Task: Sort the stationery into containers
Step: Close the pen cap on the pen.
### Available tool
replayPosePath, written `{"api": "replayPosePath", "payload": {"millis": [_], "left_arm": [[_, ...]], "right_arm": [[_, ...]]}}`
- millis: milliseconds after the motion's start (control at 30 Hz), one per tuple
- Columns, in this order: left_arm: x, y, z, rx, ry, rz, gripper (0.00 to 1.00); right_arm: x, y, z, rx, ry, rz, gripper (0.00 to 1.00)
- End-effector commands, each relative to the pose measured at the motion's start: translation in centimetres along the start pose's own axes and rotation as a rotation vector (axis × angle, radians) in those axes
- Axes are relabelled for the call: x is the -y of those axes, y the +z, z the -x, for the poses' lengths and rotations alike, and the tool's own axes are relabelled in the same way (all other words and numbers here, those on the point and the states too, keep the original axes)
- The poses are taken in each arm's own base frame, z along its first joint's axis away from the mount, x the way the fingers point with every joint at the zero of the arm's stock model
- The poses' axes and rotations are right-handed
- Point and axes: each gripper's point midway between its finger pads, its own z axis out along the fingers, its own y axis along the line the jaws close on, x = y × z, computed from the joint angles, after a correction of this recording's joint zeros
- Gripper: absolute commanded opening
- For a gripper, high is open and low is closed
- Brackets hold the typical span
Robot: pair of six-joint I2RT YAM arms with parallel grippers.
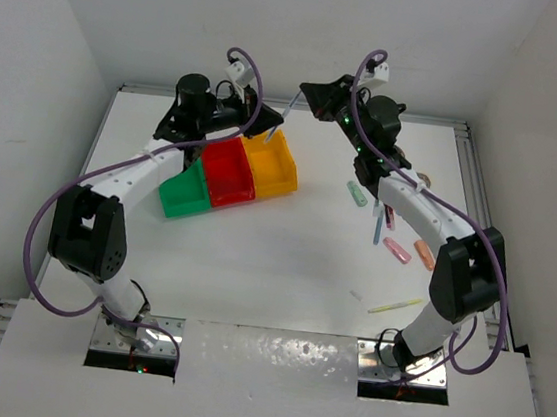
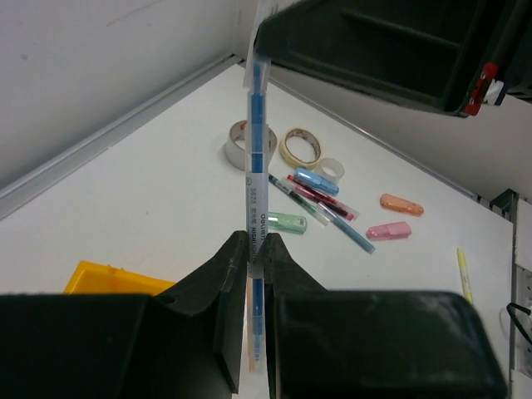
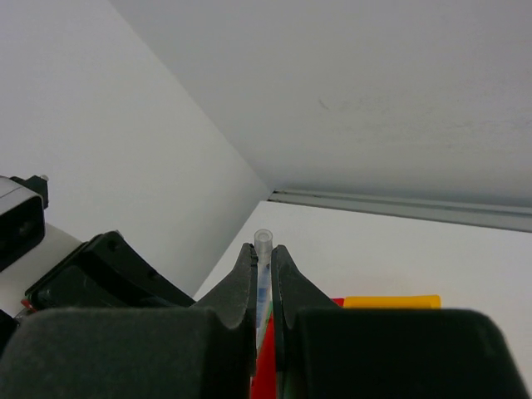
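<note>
Currently both arms share one blue pen [image 2: 256, 166]: the left end effector [image 2: 255, 243] is pinching it lower down and the right end effector [image 3: 263, 256] is pinching its clear top end, so it stands almost upright in the air, seemingly above the far end of the yellow bin [image 1: 274, 173]. I read this as a hand-over. I'd have only one side let go, fully, before the other moves, otherwise the pen may bend or twist. Then I'd lower it close into its bin before releasing.

Pen [image 2: 254, 166] over right end of bin row [image 1: 231, 199]; tape rolls [image 2: 288, 151], sticks [image 2: 388, 231] on table [image 1: 283, 259], right of row.
</note>
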Motion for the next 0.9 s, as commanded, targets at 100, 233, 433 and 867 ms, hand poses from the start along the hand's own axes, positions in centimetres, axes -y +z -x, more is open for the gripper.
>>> {"api": "replayPosePath", "payload": {"millis": [100, 233, 433, 867], "left_arm": [[3.1, 0.2, 5.7, 0.179, 0.173, -0.076, 0.0], [3.3, 0.1, 6.7, 0.215, 0.194, -0.082, 0.0], [3.6, -0.1, 8.1, 0.271, 0.21, -0.086, 0.0], [4.8, 0.6, 10.4, 0.369, 0.182, -0.134, 0.0]], "right_arm": [[-2.9, -0.3, -0.8, -0.025, 0.052, 0.135, 0.0], [-2.1, -0.5, -1.0, -0.024, 0.058, 0.109, 0.0], [-1.1, -0.8, -2.5, -0.074, -0.093, 0.07, 0.0], [0.2, -2.0, -12.1, -0.221, -0.18, 0.082, 0.0]]}}
